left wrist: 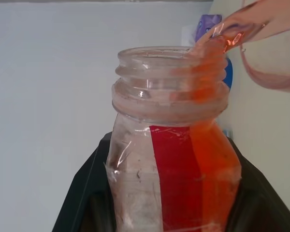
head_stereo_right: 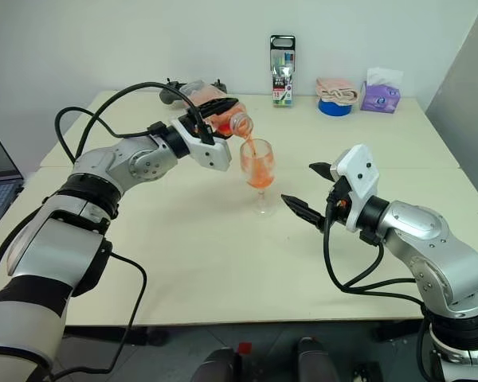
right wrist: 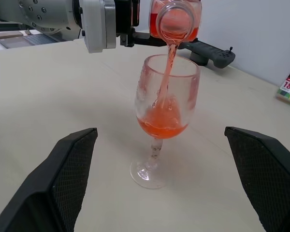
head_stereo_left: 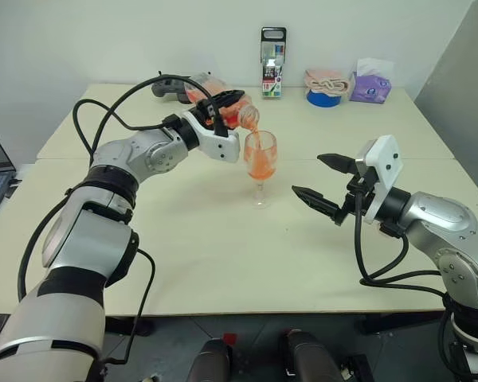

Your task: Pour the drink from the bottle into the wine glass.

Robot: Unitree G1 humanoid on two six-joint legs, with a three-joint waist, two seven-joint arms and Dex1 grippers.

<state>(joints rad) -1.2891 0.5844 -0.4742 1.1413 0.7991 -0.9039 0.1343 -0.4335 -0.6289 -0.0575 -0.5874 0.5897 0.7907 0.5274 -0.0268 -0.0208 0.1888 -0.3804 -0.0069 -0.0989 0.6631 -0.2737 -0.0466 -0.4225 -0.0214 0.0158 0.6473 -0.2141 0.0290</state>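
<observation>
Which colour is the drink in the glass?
Orange drink, best seen in the right wrist view.

I'm seeing the bottle (head_stereo_left: 237,112) sitting tipped above the wine glass (head_stereo_left: 260,163) mid-table (head_stereo_left: 223,263); marker pack (head_stereo_left: 272,63) standing behind, right gripper (head_stereo_left: 325,181) hanging right of the glass.

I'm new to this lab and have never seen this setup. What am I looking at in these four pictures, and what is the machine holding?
It is a humanoid robot with two arms, each ending in a two-fingered black gripper. Two pictures come from cameras in its head, looking down over a pale table. The other two come from cameras on each wrist, looking along that gripper's fingers. The left gripper is shut on a tipped, uncapped bottle, and an orange drink streams into the wine glass standing on the table. The right gripper hangs open beside the glass, holding nothing. At the far edge are a marker pack, a tissue box and a controller.
</observation>
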